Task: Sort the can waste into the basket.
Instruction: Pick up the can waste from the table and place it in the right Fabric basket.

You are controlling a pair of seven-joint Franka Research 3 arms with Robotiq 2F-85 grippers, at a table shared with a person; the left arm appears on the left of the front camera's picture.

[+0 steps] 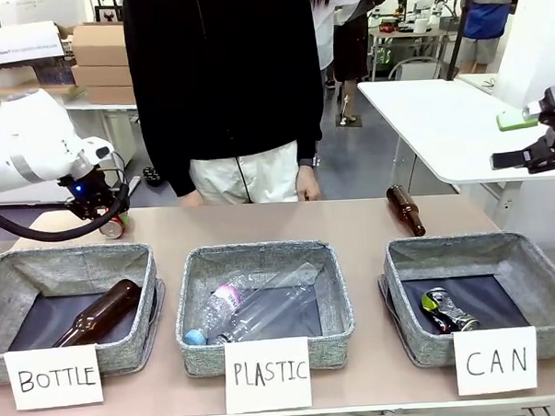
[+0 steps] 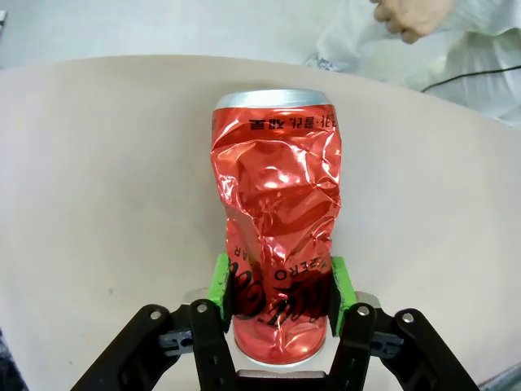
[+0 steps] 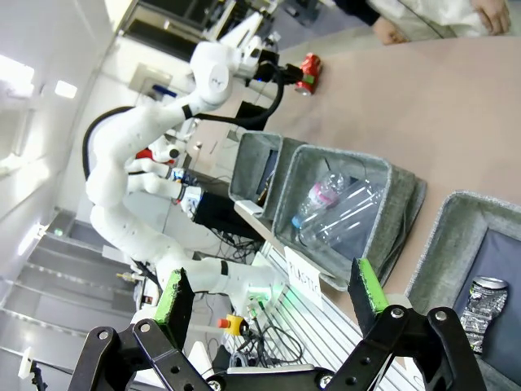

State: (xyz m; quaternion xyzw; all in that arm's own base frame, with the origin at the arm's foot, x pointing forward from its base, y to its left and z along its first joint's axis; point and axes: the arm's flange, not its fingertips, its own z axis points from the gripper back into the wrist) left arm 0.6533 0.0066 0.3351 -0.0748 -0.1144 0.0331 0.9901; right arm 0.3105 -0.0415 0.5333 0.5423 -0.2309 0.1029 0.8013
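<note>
Two crushed cans are the task's concern, and they lie well apart. The dark, crumpled metal can [image 1: 448, 311] rests inside the rectangular grey fabric basket carded "CAN" [image 1: 450, 246], at about four o'clock on the table in the front view, so that half looks done. The red crushed metal can with silver ends [image 2: 277, 204] is at about ten o'clock, beyond the grey basket carded "BOTTLE" [image 1: 68, 259].

The left gripper [image 2: 278, 281] has its green pads [image 2: 218, 281] clenched on this red can, one on each side, close to one silver end. That end is less crumpled, so it probably gives the pads a steadier bite than the creased middle would. Whether the can touches the tan table [image 2: 98, 204] or hangs just clear of it I cannot tell.

The right gripper [image 3: 271, 292] hangs high at three o'clock with its fingers spread wide and nothing between them. It is likely kept there to leave the crossing free.

As I judge it, the next move is a carry from ten o'clock to four o'clock, high enough to clear the rims of the grey basket carded "PLASTIC" [image 1: 261, 253]. A brown glass bottle [image 1: 405, 209] lies on the table at two o'clock, just beyond the "CAN" basket and near that path. The person's hand [image 1: 306, 184] hangs at twelve o'clock, so a wide swing risks brushing either one.
</note>
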